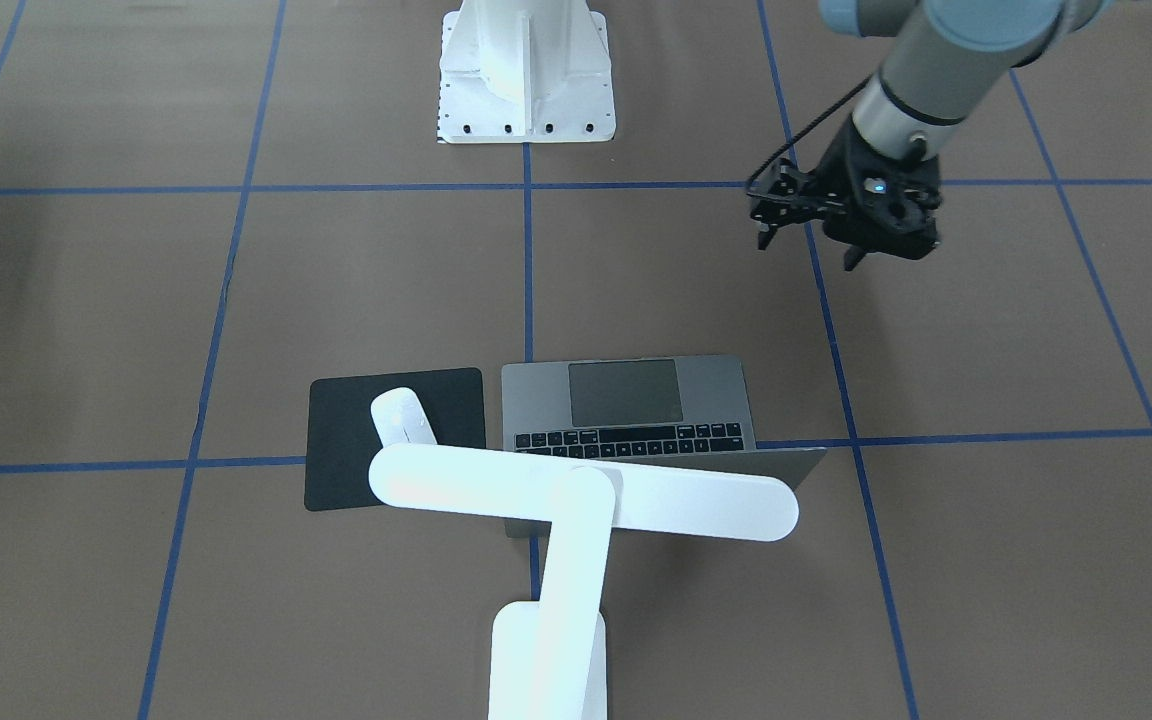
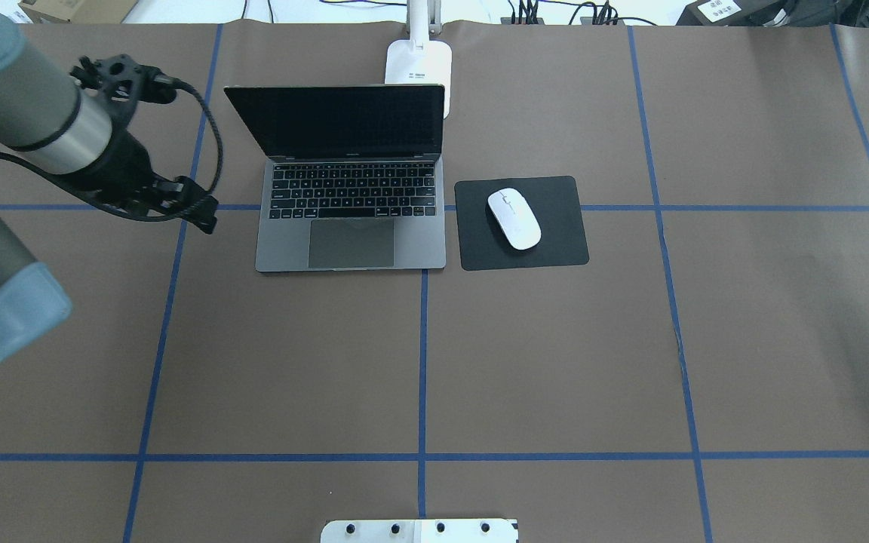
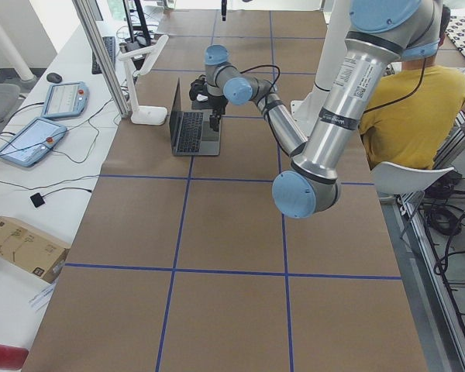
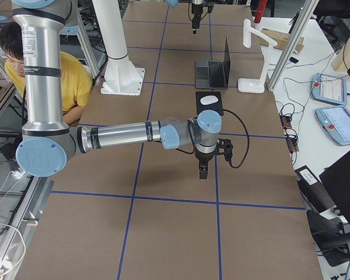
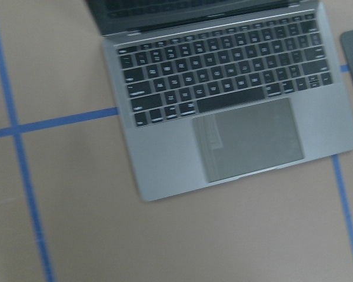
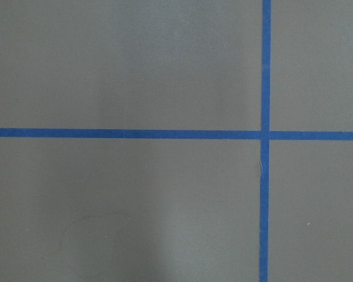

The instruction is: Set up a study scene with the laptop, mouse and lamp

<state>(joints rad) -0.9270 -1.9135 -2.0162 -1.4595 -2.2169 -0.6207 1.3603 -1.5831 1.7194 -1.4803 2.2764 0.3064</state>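
Note:
The grey laptop [image 2: 351, 226] stands open with a dark screen at the table's middle back; it also shows in the left wrist view [image 5: 241, 135]. The white mouse [image 2: 514, 219] lies on a flat black pad [image 2: 555, 245] to the laptop's right. The white lamp [image 1: 586, 500] stands behind the laptop, with its bar head and its foot [image 2: 418, 64] at the far edge. My left gripper [image 1: 808, 250] is open and empty, above the table to the left of the laptop. My right gripper [image 4: 202, 170] hovers over bare table far right of the mouse; I cannot tell whether it is open or shut.
The white bolted pedestal [image 1: 526, 70] stands at the robot's side of the table. Blue tape lines [image 6: 265, 135] cross the brown table cover. A person in yellow [image 3: 407, 108] sits beside the table. Tablets and cables [image 3: 31, 139] lie past the far edge.

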